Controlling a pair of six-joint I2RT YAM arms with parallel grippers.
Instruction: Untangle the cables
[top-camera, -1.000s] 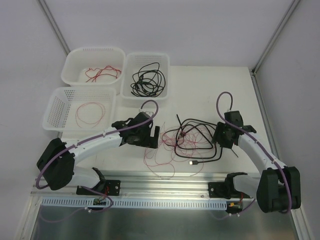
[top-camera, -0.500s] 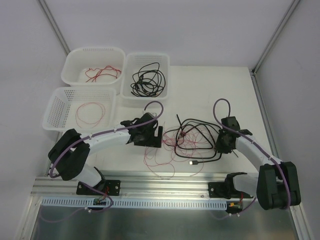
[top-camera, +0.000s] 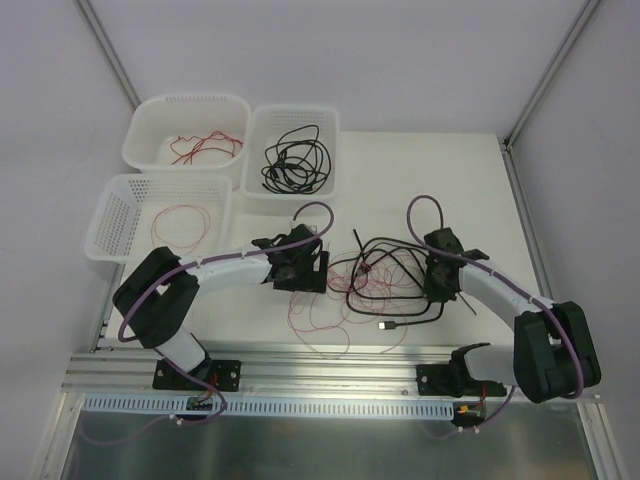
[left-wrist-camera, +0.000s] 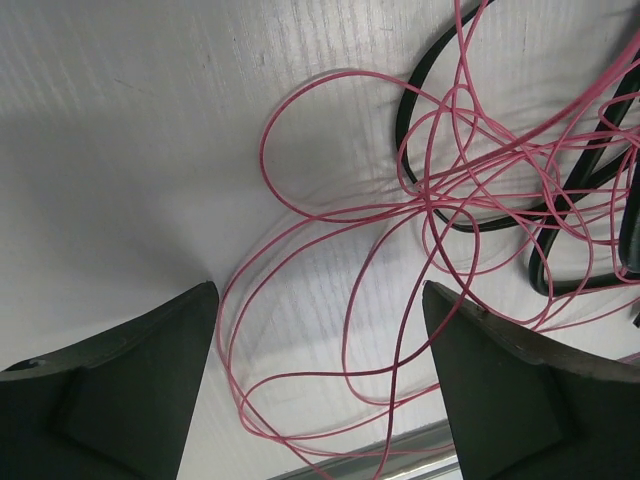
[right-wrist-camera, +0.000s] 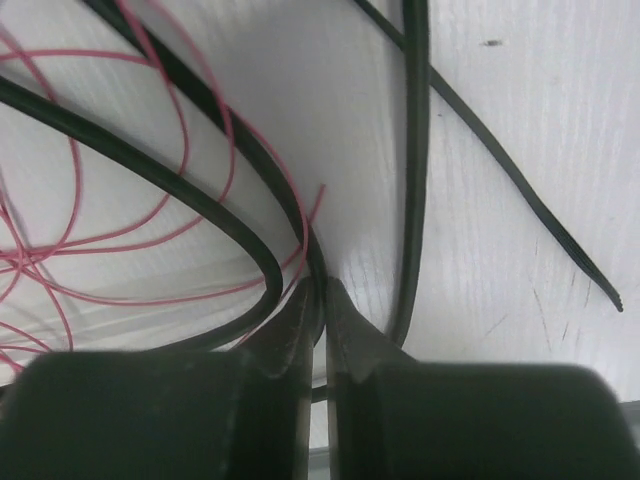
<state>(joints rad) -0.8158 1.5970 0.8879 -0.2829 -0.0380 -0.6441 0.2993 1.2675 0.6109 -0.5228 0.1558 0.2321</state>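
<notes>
Cables (top-camera: 385, 278) lie tangled mid-frame on the tabletop (top-camera: 440, 170), between my arms. My left claw (left-wrist-camera: 320, 290) gapes wide above the red wires (left-wrist-camera: 430, 200). My right claw (right-wrist-camera: 320, 288) is pinched narrow on a black cable (right-wrist-camera: 303, 238).

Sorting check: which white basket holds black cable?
The back right basket, with a black coil; the back left basket and the near basket hold only red wire.

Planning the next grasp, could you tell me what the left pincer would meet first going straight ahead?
Probably the red wire loops on the table ahead of the left pincer; depth unclear.
</notes>
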